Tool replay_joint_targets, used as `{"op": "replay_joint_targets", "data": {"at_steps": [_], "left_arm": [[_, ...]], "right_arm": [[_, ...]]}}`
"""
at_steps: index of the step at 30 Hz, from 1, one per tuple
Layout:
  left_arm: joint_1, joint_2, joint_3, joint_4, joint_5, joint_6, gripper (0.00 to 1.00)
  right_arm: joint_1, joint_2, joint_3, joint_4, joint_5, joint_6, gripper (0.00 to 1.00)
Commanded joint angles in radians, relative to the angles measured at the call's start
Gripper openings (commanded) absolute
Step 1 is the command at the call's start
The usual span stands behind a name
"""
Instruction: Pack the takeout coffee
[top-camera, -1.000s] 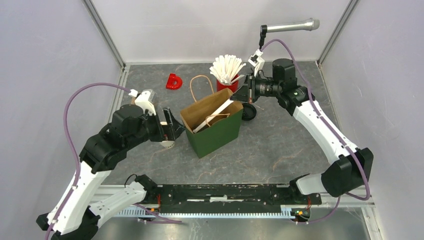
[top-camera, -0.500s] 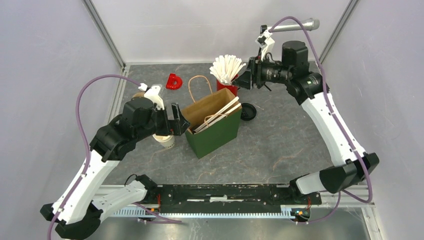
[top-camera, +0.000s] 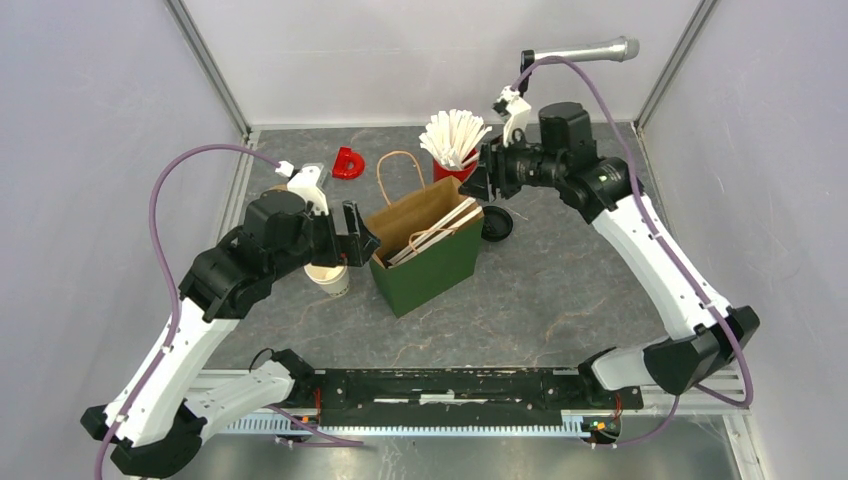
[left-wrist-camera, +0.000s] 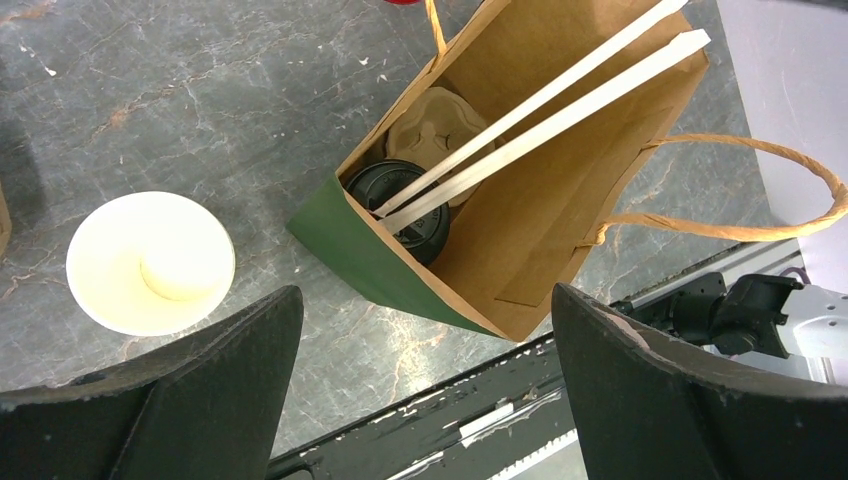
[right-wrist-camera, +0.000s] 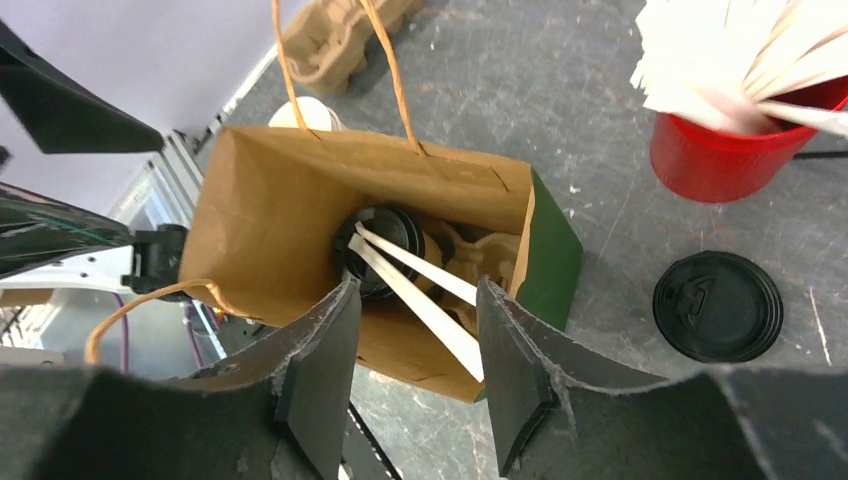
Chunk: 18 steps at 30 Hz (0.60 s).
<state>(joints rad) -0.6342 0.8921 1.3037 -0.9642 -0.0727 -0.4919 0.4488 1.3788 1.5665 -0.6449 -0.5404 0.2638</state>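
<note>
One takeout coffee cup (left-wrist-camera: 405, 195) with its black lid on stands inside the green paper bag (top-camera: 430, 275), beside a pulp carrier (left-wrist-camera: 440, 115) and under two white sticks (left-wrist-camera: 560, 95). The other white cup (top-camera: 330, 278) stands uncovered on the table, left of the bag. Its black lid (top-camera: 497, 223) lies flat to the bag's right. My left gripper (top-camera: 355, 240) hovers open above the open cup and the bag's left corner. My right gripper (right-wrist-camera: 415, 370) hangs open and empty above the bag's far side, near the red cup.
A red cup (top-camera: 455, 168) full of white sticks stands behind the bag. A red D-shaped piece (top-camera: 348, 163) lies at the back left. Another pulp carrier (right-wrist-camera: 340, 35) sits left of the bag. The bag's handles (top-camera: 400, 170) stick out.
My right gripper let go of a white stick, which now lies in the bag with the other, and drew back toward the red cup. My left gripper moved slightly sideways over the open cup.
</note>
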Motion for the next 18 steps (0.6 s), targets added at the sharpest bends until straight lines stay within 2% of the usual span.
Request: {"op": "replay_joint_targets", "data": {"at_steps": [1, 18], "left_arm": [[0.005, 0.002, 0.019, 0.041, -0.004, 0.047, 1.0], [0.005, -0.005, 0.003, 0.04, -0.005, 0.046, 1.0]], "right_arm": [[0.037, 0.025, 0.028, -0.045, 0.133, -0.054, 0.54], [0.045, 0.057, -0.046, -0.018, 0.155, -0.104, 0.55]]}}
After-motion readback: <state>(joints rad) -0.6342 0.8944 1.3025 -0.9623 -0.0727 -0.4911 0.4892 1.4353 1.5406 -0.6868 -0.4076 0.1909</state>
